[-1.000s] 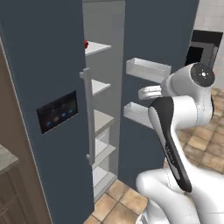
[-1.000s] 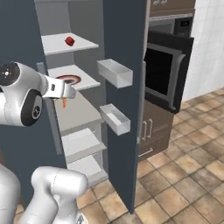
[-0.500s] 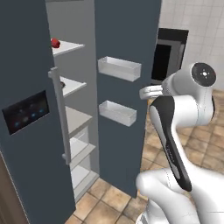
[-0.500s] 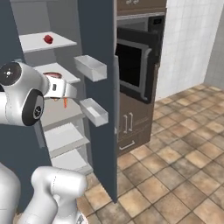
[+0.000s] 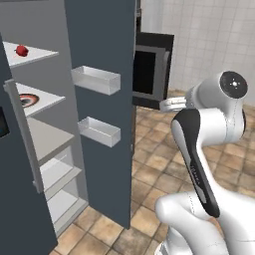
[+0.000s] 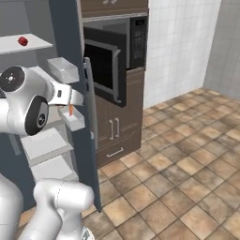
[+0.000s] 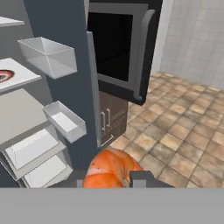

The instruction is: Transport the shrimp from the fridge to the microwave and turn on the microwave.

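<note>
My gripper (image 7: pixel 111 179) is shut on the shrimp (image 7: pixel 112 168), a small orange curved morsel that bulges up between the fingertips. From the right base view the shrimp (image 6: pixel 71 110) hangs under the gripper (image 6: pixel 71 106), just in front of the open fridge door's edge (image 6: pixel 70 51). The fridge (image 5: pixel 102 104) stands open on the left with pale shelves. Beyond it is the black microwave (image 6: pixel 112 56), its door swung open and its keypad (image 6: pixel 137 42) on the right. In the hand view the microwave (image 7: pixel 114 46) lies ahead, up and to the right of the shrimp.
A round red fruit (image 5: pixel 21 50) sits on the top fridge shelf and a red-rimmed dish (image 5: pixel 27 99) on the shelf below. Two clear bins (image 5: pixel 97 79) jut from the fridge door. Brown cabinet fronts (image 6: pixel 115 126) sit under the microwave. Tiled floor (image 6: pixel 187 164) spreads to the right.
The whole picture has shifted: the fridge has slid left and the microwave has come towards the middle, so the camera moved. The gripper still holds the shrimp.
</note>
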Tool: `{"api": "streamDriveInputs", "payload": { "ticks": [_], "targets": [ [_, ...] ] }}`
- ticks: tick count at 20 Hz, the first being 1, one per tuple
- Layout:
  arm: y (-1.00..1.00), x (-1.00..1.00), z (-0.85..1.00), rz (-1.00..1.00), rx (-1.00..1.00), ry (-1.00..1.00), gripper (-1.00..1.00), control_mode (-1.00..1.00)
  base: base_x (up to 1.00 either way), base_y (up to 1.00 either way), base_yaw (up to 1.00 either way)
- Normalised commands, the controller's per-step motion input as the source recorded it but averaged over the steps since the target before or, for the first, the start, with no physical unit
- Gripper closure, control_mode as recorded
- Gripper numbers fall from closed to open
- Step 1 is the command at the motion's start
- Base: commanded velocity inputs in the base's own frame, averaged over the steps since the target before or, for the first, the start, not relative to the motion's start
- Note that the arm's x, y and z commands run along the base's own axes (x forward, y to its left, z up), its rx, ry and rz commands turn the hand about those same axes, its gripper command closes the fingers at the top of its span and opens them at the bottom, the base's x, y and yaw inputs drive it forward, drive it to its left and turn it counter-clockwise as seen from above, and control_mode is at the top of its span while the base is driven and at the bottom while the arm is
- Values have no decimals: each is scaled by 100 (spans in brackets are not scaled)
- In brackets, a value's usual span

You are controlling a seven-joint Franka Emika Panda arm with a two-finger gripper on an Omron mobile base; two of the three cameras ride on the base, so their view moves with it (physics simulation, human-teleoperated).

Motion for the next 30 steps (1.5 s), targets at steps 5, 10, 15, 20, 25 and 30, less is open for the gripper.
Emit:
{"api": "streamDriveInputs", "payload": {
  "ticks": [5, 10, 15, 20, 25, 30],
  "targets": [
    [0, 0, 0, 0, 0, 0, 100, 100, 16, -74, 0],
    [0, 0, 0, 0, 0, 0, 100, 100, 34, -70, 0],
    [0, 0, 0, 0, 0, 0, 100, 100, 47, -64, 0],
    [0, 0, 0, 0, 0, 0, 100, 100, 51, -61, 0],
    [0, 0, 0, 0, 0, 0, 100, 100, 63, -52, 3],
    [0, 0, 0, 0, 0, 0, 100, 100, 73, -42, 8]
  ]
}}
